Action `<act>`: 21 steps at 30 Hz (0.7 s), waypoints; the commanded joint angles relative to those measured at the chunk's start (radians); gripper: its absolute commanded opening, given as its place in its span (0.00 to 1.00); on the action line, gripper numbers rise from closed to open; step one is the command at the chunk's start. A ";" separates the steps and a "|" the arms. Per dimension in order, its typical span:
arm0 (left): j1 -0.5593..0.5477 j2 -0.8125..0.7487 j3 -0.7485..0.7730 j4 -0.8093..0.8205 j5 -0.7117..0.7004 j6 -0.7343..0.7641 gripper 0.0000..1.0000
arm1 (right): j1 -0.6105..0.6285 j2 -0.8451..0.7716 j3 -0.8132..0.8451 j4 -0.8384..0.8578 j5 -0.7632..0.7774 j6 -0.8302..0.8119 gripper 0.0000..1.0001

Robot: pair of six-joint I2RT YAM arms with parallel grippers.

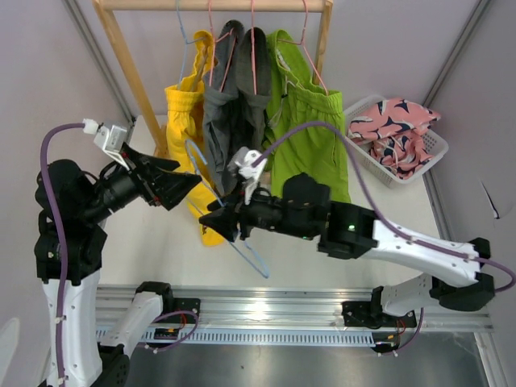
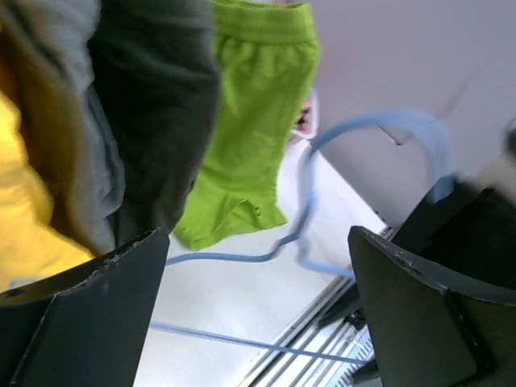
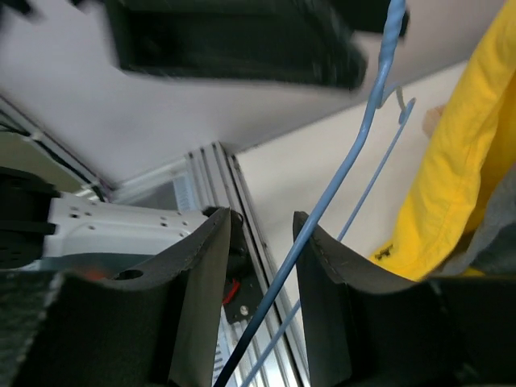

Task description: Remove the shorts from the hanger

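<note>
Yellow shorts (image 1: 184,113), dark grey shorts (image 1: 230,113) and lime green shorts (image 1: 310,137) hang on hangers from the wooden rack (image 1: 129,64). Pink patterned shorts (image 1: 395,129) lie in a white basket (image 1: 435,149). A bare blue hanger (image 1: 242,246) is off the rack, slanting in front of the yellow shorts. My right gripper (image 1: 211,219) is closed on the blue hanger, with the wire (image 3: 339,185) running between its fingers (image 3: 262,282) and against one pad. My left gripper (image 1: 192,184) is open and empty (image 2: 258,306), facing the blue hanger (image 2: 234,258), with grey (image 2: 137,105) and green shorts (image 2: 250,129) behind.
The basket stands at the table's back right. The metal rail (image 1: 274,302) runs along the near table edge. The yellow shorts (image 3: 459,161) hang down close to my right gripper.
</note>
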 commanded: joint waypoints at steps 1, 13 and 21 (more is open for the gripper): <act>-0.003 -0.034 -0.076 0.196 0.191 -0.039 0.99 | -0.015 -0.132 0.121 -0.057 -0.153 -0.027 0.00; 0.005 0.050 -0.387 1.759 0.561 -1.124 0.99 | -0.317 -0.274 0.091 -0.106 -0.821 0.199 0.00; 0.003 0.223 -0.262 2.475 0.546 -1.713 0.99 | -0.481 -0.266 -0.106 0.110 -1.023 0.383 0.00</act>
